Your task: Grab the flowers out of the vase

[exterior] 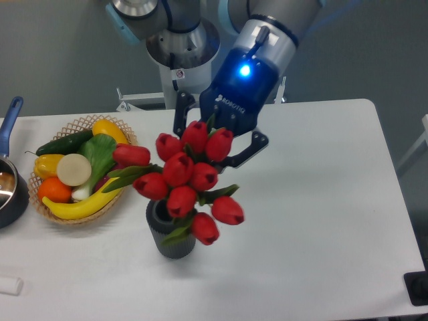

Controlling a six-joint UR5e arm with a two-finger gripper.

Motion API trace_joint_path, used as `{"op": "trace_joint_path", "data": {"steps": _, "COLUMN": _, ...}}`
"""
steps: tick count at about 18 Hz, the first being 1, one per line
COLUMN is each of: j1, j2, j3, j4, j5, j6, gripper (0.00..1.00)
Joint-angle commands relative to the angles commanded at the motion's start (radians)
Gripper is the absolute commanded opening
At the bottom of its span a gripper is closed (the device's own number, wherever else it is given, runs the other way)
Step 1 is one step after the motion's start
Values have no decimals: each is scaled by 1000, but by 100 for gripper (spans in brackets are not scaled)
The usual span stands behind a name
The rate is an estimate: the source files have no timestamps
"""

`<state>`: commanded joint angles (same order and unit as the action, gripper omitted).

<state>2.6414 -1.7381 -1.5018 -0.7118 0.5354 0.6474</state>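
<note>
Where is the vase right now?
The dark grey ribbed vase stands on the white table, just right of the wicker basket, below the lifted tulips.

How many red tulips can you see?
10, all in one bunch of flowers above the vase: three near the gripper, one stretching left, three in the middle, three lowest. More may hide behind.

The right side of the desk (321, 200) was wide open, plenty of room to come through. On the left a wicker basket (127, 144) of veggies sat near the vase (170, 241), with a saucepan (10, 190) at the far edge. The flowers (187, 180) hung over the vase mouth, blocking it from above.
</note>
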Motion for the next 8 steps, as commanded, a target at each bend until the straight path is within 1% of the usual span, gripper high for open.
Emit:
{"op": "trace_joint_path", "data": {"steps": 5, "j1": 64, "j2": 15, "j3": -3, "j4": -2, "j5": -47, "j6": -12, "gripper": 43}}
{"op": "trace_joint_path", "data": {"steps": 8, "j1": 88, "j2": 15, "j3": -3, "j4": -2, "j5": -57, "j6": -6, "gripper": 43}}
